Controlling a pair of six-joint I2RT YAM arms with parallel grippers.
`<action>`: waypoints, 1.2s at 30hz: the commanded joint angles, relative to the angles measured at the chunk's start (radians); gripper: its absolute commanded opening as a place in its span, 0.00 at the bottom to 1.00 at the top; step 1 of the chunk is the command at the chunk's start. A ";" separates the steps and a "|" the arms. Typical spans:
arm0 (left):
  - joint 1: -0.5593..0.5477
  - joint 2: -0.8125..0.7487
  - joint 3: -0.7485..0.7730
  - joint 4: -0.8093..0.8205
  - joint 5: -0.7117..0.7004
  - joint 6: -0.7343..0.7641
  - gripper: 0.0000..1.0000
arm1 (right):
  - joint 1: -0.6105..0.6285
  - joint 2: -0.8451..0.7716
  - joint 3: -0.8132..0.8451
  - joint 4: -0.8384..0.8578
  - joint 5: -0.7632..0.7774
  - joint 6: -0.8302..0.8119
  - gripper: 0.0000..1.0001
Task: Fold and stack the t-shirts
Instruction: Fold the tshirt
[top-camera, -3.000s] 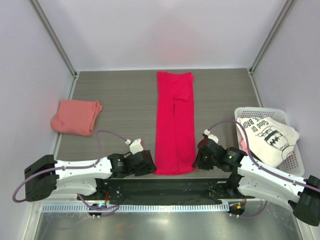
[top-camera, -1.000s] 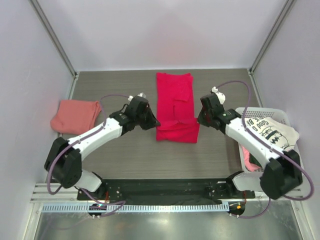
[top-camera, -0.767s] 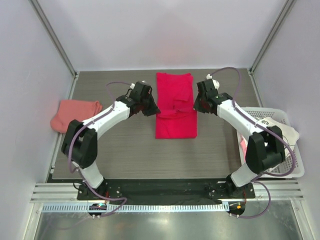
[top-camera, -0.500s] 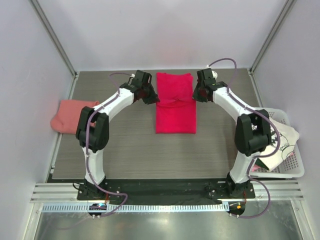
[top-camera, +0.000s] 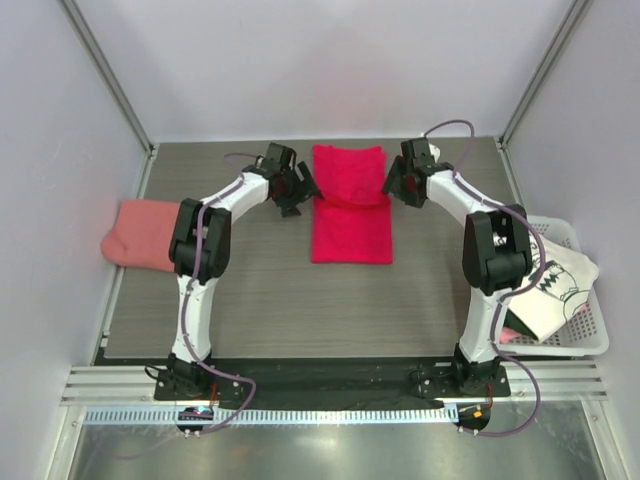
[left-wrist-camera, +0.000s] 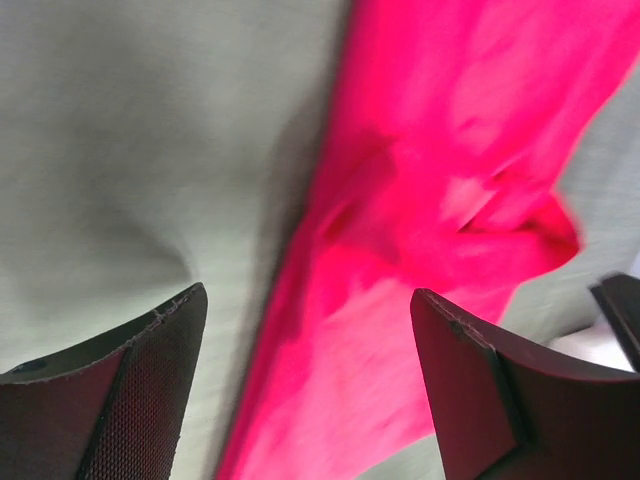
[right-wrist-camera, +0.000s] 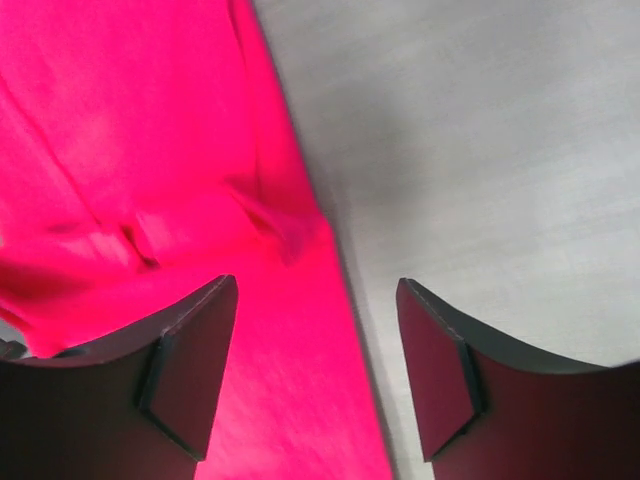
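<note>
The crimson t-shirt lies folded over on the far middle of the table, its folded-over edge rumpled near the top. My left gripper hangs open at the shirt's left edge, and my right gripper hangs open at its right edge. In the left wrist view the crimson cloth lies below the open left gripper, with nothing held. The right wrist view shows the shirt's edge under the open right gripper. The salmon-pink t-shirt lies folded at the left. The white printed t-shirt sits in the basket.
A white plastic basket stands at the right edge of the table. Grey walls with metal corner posts close in the back and sides. Both arms stretch far forward from their bases.
Both grippers carried the crimson shirt's near end partway to its far end, folding it over. They then opened and let the cloth go.
</note>
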 joint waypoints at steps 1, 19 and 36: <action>-0.004 -0.179 -0.139 0.049 0.027 0.019 0.83 | 0.003 -0.188 -0.140 0.046 -0.010 0.020 0.70; -0.140 -0.536 -0.793 0.316 0.036 -0.057 0.57 | 0.020 -0.493 -0.737 0.195 -0.355 -0.003 0.51; -0.160 -0.453 -0.793 0.329 -0.007 -0.071 0.49 | 0.022 -0.390 -0.745 0.278 -0.326 -0.006 0.28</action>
